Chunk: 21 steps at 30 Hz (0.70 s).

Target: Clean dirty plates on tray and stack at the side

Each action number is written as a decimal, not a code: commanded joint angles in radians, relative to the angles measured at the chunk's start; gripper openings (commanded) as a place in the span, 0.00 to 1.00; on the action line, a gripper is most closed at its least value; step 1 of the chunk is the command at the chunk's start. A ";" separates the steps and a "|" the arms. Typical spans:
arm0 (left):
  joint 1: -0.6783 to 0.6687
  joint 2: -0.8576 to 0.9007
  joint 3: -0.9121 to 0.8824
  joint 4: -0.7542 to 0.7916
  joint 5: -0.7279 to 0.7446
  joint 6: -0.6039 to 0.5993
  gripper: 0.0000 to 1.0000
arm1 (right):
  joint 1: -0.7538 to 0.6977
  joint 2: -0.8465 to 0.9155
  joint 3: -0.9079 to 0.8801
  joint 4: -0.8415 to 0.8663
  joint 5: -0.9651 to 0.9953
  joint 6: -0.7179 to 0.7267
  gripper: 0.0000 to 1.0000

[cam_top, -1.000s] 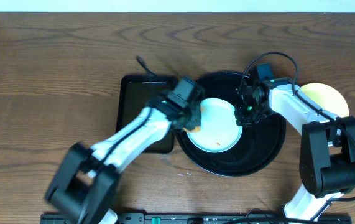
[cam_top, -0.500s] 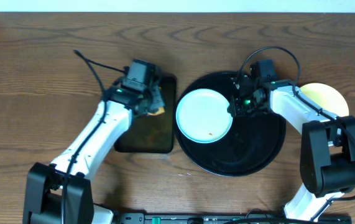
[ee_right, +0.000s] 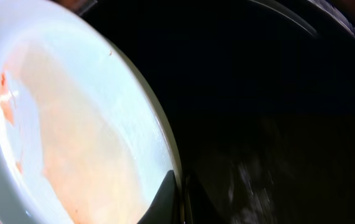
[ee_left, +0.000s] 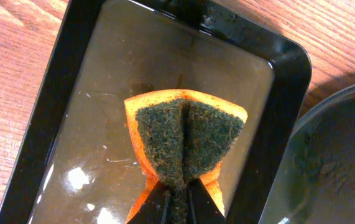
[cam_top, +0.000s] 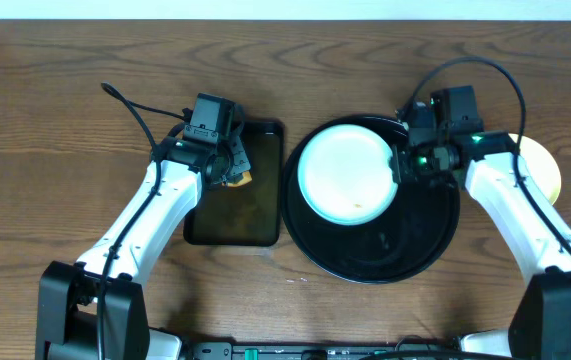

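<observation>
- Yellow plate (cam_top: 548,168), right edge of frame, on the tabletop (cam_top: 65,100): largely covered by the right arm; its surface cannot be read.
- Right end effector (cam_top: 402,165): fingers pinched on the right rim of the mint plate (cam_top: 348,171), over the upper left of the round black tray (cam_top: 385,255); faint orange smears visible.
- Left end effector (cam_top: 227,168): clamped on a folded sponge (ee_left: 185,140) above the rectangular tray (cam_top: 235,215).

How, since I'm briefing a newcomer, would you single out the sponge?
Find the round black tray; left of it sits a smaller rectangular black tray. Over that, the left gripper pinches the sponge, folded, the only orange thing with a dark green scouring face.
</observation>
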 commanded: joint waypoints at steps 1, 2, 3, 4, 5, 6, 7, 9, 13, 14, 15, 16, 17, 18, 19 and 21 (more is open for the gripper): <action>0.005 0.002 -0.006 -0.001 -0.013 0.018 0.08 | 0.018 0.002 -0.002 -0.097 0.103 0.018 0.01; 0.005 0.002 -0.006 -0.001 -0.013 0.018 0.08 | 0.018 0.002 -0.006 -0.129 0.116 0.019 0.01; 0.004 0.002 -0.006 -0.001 -0.013 0.018 0.08 | 0.018 0.002 -0.010 -0.151 0.135 0.031 0.01; 0.004 0.002 -0.006 -0.001 -0.013 0.018 0.08 | 0.018 0.002 -0.011 -0.170 0.161 0.046 0.01; 0.004 0.002 -0.006 -0.001 -0.013 0.018 0.08 | 0.018 0.002 -0.011 -0.180 0.187 0.063 0.01; 0.004 0.002 -0.006 -0.001 -0.013 0.018 0.08 | 0.018 0.002 -0.011 -0.180 0.206 0.072 0.01; 0.004 0.002 -0.006 -0.001 -0.012 0.017 0.08 | 0.018 0.002 -0.011 -0.169 0.218 0.075 0.01; 0.004 0.002 -0.006 -0.002 -0.011 0.018 0.08 | 0.018 0.002 -0.011 -0.123 0.218 0.075 0.01; 0.004 0.002 -0.006 -0.002 -0.002 0.018 0.08 | 0.028 0.003 -0.013 -0.019 0.214 0.134 0.01; 0.004 0.002 -0.006 -0.002 0.011 0.018 0.08 | 0.032 0.005 -0.016 -0.003 0.214 0.163 0.01; 0.004 0.002 -0.006 -0.001 0.024 0.018 0.08 | 0.035 0.008 -0.021 0.005 0.214 0.199 0.01; 0.004 0.002 -0.006 -0.001 0.036 0.018 0.08 | 0.039 0.012 -0.026 0.007 0.214 0.240 0.01; 0.004 0.002 -0.006 -0.001 0.045 0.018 0.08 | 0.045 0.017 -0.033 0.006 0.214 0.282 0.01; 0.004 0.002 -0.006 -0.002 0.049 0.018 0.08 | 0.049 0.020 -0.042 0.006 0.214 0.306 0.01; 0.003 0.002 -0.006 -0.002 0.051 0.018 0.08 | 0.055 0.023 -0.055 0.007 0.217 0.337 0.01; 0.000 0.002 -0.006 -0.001 0.067 0.018 0.08 | 0.061 0.023 -0.093 0.014 0.222 0.417 0.01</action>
